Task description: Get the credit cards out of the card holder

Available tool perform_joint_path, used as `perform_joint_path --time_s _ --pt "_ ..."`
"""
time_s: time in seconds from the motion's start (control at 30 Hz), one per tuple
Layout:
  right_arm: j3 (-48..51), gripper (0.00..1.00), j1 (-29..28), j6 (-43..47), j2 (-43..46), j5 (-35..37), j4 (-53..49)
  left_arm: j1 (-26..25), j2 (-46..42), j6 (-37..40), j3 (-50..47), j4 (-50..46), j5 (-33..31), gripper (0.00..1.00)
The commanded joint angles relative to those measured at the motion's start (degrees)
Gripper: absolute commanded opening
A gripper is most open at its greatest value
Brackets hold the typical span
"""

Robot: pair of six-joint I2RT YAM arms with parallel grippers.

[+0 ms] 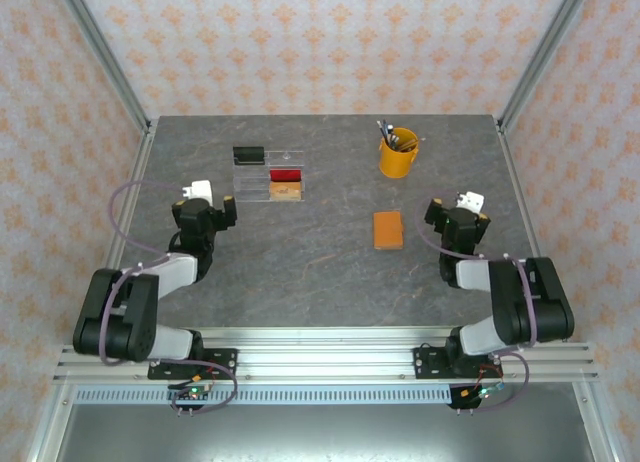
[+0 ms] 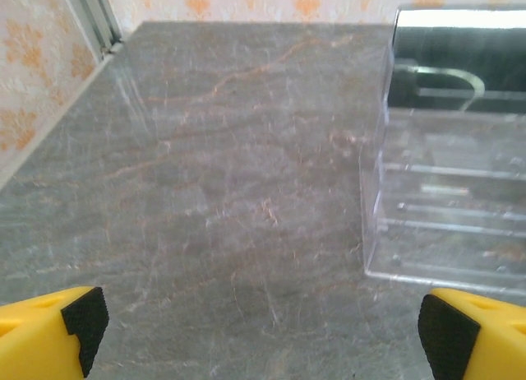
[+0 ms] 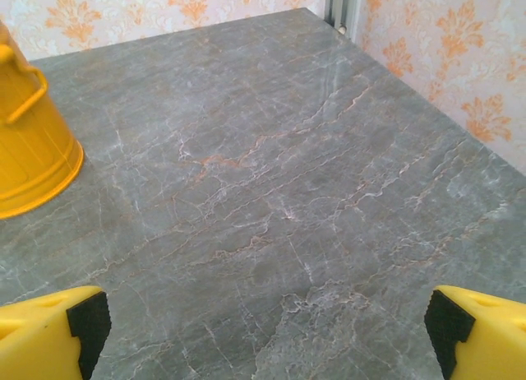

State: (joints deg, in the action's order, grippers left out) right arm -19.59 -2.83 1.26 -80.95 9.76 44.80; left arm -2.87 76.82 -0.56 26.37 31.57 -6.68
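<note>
both arms sit folded low at the near edge of the table, each with its elbow drawn back towards its base and its forearm reaching forward, so the wrists hang just above the grey marbled surface. the left gripper points away from the bases on the left side of the table, its jaws spread wide and holding nothing; in the left wrist view its yellow fingers with black pads sit at the two bottom corners with bare table between them. just ahead and to its right stands a clear acrylic tray, which from above has a black item in its far left compartment, a red flat piece in the middle and a tan piece at its near edge. the right gripper mirrors the pose on the right side, jaws equally wide and empty, with open table ahead of it in the right wrist view and a yellow cup at the left edge; from above the cup holds pens. the card holder lies flat and closed on the table, just left of the right gripper and apart from it, well right of the tray. whether credit cards are inside it cannot be told.
</note>
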Motion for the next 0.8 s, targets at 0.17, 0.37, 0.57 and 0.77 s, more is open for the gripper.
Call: perform_joint_path --time_s 0.17,0.37,0.57,0.77 --pt "-12.5 1.0 0.1 -12.6 15.0 5.9 -34.5 0.1 -10.3 -12.5 11.6 -24.6 0.6 1.0" --pt "-25.3 1.0 0.1 -19.9 12.8 -3.2 -58.5 0.1 -12.6 -26.5 20.4 -40.0 8.7 1.0" --pt "-28.9 0.84 -0.4 -18.9 3.4 -24.8 -61.4 0.1 -7.5 -33.1 25.4 -45.5 18.2 1.0" --pt "-29.4 0.8 -3.3 -21.5 -3.2 -28.2 -60.1 -0.6 -3.5 -34.1 26.2 -43.7 26.3 1.0"
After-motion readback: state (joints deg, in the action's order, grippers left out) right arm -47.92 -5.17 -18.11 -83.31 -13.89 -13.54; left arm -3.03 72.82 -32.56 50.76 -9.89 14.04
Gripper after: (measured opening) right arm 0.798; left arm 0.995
